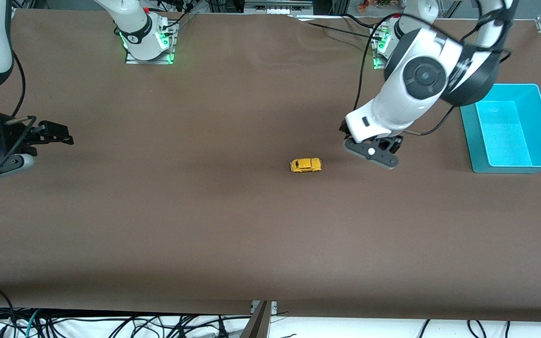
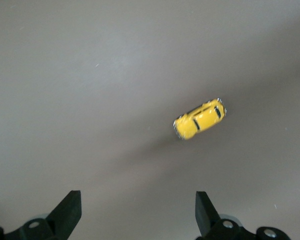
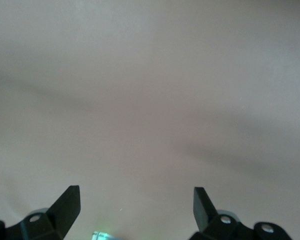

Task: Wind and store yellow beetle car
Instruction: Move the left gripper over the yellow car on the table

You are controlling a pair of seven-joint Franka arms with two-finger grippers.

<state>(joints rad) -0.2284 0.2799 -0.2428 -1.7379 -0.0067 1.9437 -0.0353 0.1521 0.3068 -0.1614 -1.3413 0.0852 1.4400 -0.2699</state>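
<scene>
The yellow beetle car (image 1: 305, 165) stands on its wheels on the brown table near the middle. It also shows in the left wrist view (image 2: 200, 118), ahead of the fingers and apart from them. My left gripper (image 1: 369, 146) hangs well above the table beside the car, toward the left arm's end; in its own wrist view (image 2: 137, 202) the fingers are wide open and empty. My right gripper (image 1: 64, 134) waits open and empty over the right arm's end of the table; its wrist view (image 3: 136, 200) shows only bare table.
A teal bin (image 1: 471, 141) with nothing in it stands on the table at the left arm's end. The brown table cover (image 1: 204, 211) reaches the front edge, with cables hanging below it. The arm bases stand along the top.
</scene>
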